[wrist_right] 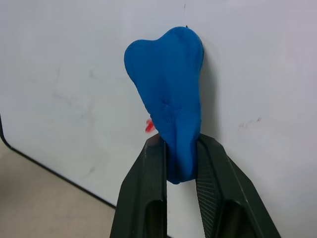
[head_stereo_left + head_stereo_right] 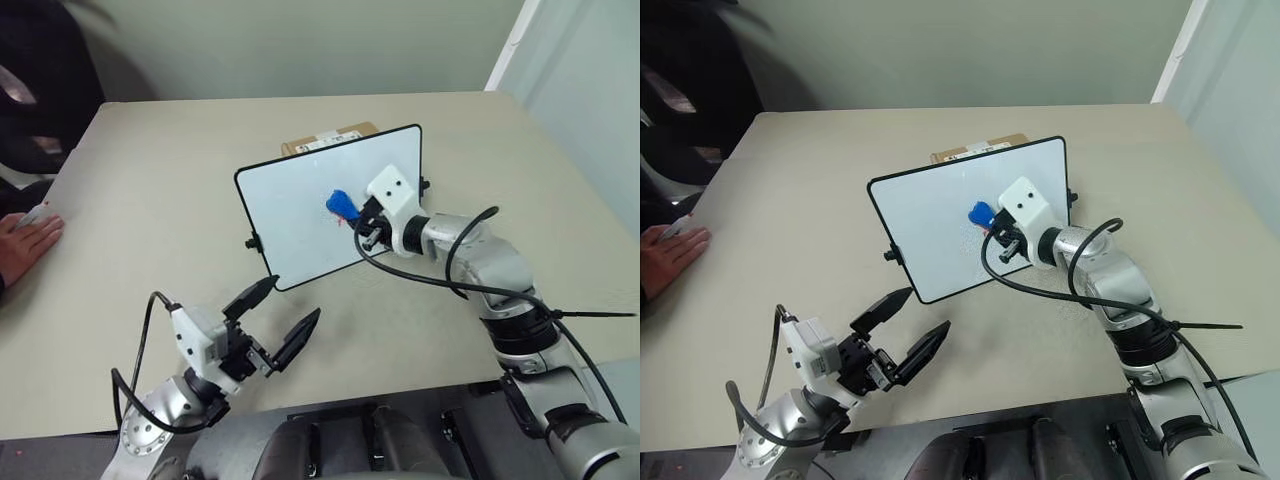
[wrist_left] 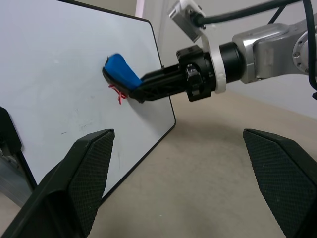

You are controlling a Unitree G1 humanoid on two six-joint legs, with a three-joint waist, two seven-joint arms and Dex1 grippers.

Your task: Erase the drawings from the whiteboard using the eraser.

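The left gripper [image 2: 272, 325] is idling, its black fingers spread wide. At one o'clock, the right gripper [image 2: 352, 213] is pinching the soft blue eraser [image 2: 341, 203] against the black-framed whiteboard [image 2: 290, 215]; press flatter, sweeping toward six o'clock over the thin red drawings [image 3: 118, 93].

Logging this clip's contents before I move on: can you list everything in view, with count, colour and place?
whiteboard: one, white with a thin black frame, propped upright mid-table
eraser: one, bright blue, pressed to the board's face
drawings: one small red scribble, just below the eraser
cardboard box: one, brown, behind the board
table: one, beige
person's hand: one, resting on the table's left edge
right gripper: black fingers shut on the eraser, at the board
left gripper: black fingers open, over the near table edge, holding nothing
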